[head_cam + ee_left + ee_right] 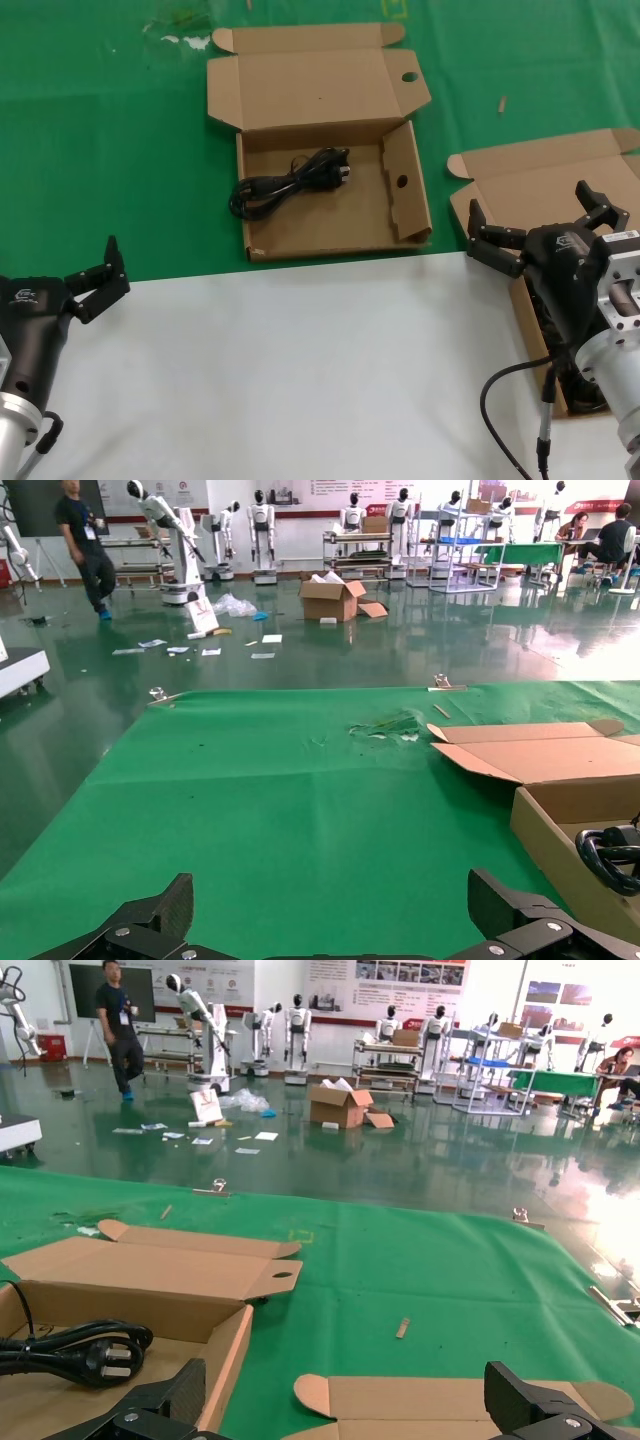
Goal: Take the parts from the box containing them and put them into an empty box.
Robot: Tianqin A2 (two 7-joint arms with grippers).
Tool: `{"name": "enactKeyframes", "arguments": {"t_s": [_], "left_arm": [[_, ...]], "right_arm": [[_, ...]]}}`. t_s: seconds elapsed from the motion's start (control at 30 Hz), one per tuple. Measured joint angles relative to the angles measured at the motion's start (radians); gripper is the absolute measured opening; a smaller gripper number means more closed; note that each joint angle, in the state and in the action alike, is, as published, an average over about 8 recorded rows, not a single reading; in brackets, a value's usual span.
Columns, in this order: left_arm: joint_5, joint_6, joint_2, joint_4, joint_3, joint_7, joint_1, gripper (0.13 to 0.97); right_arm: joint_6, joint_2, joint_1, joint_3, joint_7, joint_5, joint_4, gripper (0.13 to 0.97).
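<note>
Robot test hall: humanoid robots (296, 1028) are lined on stands along the far wall, racks (387, 1064) and posters (385, 974) are seen, a glossy green floor (330, 650) is littered with paper.

Bare green mat (120, 150) between boxes; raised lid (310, 85) blocks rear.

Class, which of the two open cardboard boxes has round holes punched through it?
The middle box holding one black cable: round holes pierce its lid flap and side panel. The box under the right hand shows none.
</note>
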Motion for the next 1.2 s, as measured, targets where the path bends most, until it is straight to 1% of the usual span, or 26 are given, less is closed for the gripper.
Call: {"name": "enactKeyframes", "arguments": {"t_s": [1.2], "left_arm": [[0.000, 0.000, 0.000, 0.000, 0.000, 0.000, 0.000, 0.966]], "right_arm": [[0.000, 0.000, 0.000, 0.000, 0.000, 0.000, 0.000, 0.966]]}}
